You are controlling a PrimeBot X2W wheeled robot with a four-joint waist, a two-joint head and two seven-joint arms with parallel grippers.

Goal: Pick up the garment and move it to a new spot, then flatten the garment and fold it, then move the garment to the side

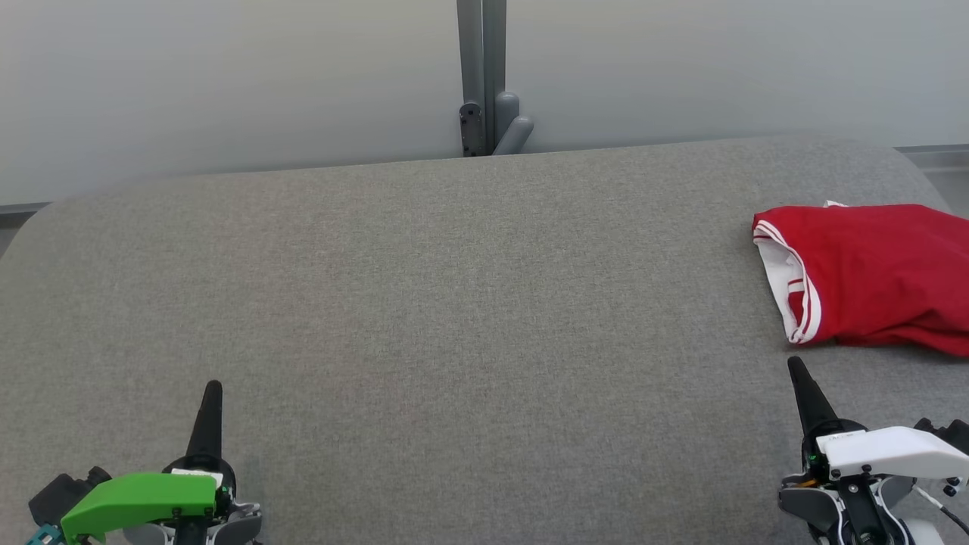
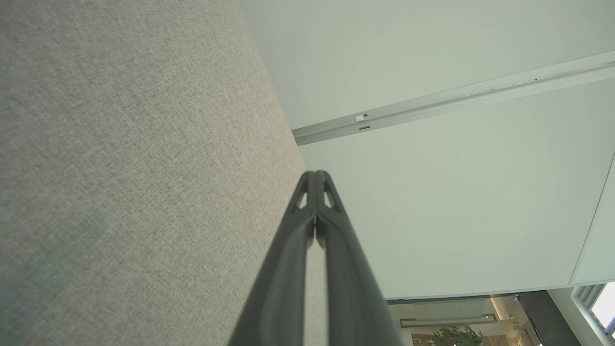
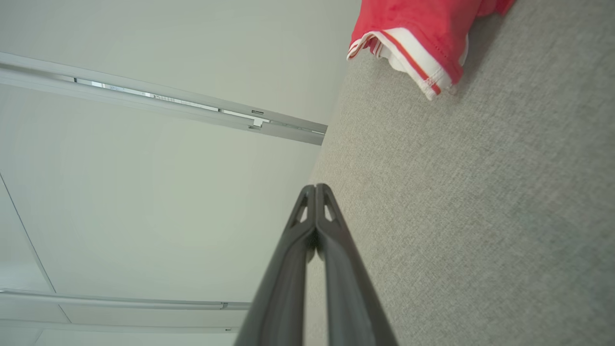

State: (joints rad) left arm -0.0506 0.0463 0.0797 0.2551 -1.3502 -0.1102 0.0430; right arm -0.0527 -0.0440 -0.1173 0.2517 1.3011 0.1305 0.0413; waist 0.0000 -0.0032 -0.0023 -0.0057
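Red garment [image 1: 878, 272] with white striped trim is lying bunched up at the right side of the grey fabric table [image 1: 454, 303]. My left gripper [image 1: 213, 390] hovers over the table's near-left part, fingers pinched together on nothing. Same deal for my right gripper [image 1: 796, 367] over the table's near-right part: tips touching, nothing held.

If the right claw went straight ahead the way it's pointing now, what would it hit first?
Likely nothing soon: the right claw aims just left of the red garment, passing over the grey surface toward the pale wall. Depth is unclear.
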